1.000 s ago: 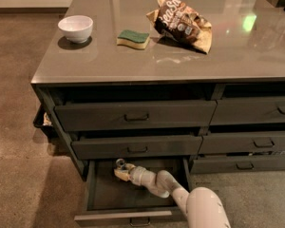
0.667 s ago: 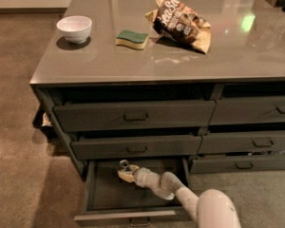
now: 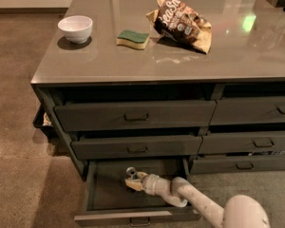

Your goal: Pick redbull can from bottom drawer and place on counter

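Down low, the wide shallow dark grey bottom drawer (image 3: 104, 194) stands pulled out, its flat floor plain and matte, its small rectangular handle at the front edge. My gripper (image 3: 133, 180) is inside it, near its back wall and about midway across, and my white rounded arm (image 3: 194, 201) reaches in over the drawer's front right corner. The small slim silvery redbull can (image 3: 131, 173) is held in my pincer, its shiny round top showing just behind it. The pincer is clamped on the can.

Directly above the bottom drawer, two similar dark grey drawers (image 3: 133, 115) sit pushed in, overhanging the back of it. To its right is a narrower stack of drawers (image 3: 251, 141).

Topping everything above the bottom drawer is the glossy grey-brown counter (image 3: 133, 68), smooth and reflective. On it, up and left of the drawer, sits a round white bowl (image 3: 75, 28); straight above, a green-and-yellow rectangular sponge (image 3: 132, 38); up and right, a crumpled brown crisp bag (image 3: 180, 23).
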Robot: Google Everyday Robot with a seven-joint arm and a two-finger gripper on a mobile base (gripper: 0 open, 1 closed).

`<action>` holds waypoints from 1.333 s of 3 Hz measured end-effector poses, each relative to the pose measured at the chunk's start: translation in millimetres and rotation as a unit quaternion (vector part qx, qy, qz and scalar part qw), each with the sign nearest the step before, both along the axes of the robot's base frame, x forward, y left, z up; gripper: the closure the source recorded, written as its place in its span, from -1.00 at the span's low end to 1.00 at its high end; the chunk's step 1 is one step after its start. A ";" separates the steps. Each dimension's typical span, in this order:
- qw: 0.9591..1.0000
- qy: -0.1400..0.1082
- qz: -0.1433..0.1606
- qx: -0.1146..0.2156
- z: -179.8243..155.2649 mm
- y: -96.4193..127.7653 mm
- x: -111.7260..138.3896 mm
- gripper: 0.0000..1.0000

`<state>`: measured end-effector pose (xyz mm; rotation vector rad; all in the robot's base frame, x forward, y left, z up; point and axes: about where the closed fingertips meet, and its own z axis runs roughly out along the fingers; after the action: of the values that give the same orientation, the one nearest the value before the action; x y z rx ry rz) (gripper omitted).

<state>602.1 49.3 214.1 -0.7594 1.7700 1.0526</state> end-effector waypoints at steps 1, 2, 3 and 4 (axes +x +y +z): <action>1.000 -0.002 0.012 -0.005 26.3 -22.8 -21.4 1.00; 0.999 -0.026 0.028 0.000 72.4 -46.6 -32.1 1.00; 0.997 -0.060 0.051 -0.002 133.1 -75.5 -34.9 1.00; 0.993 -0.087 0.082 -0.007 197.2 -102.6 -33.3 1.00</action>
<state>568.8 -53.3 411.4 -0.9893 1.5887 1.0488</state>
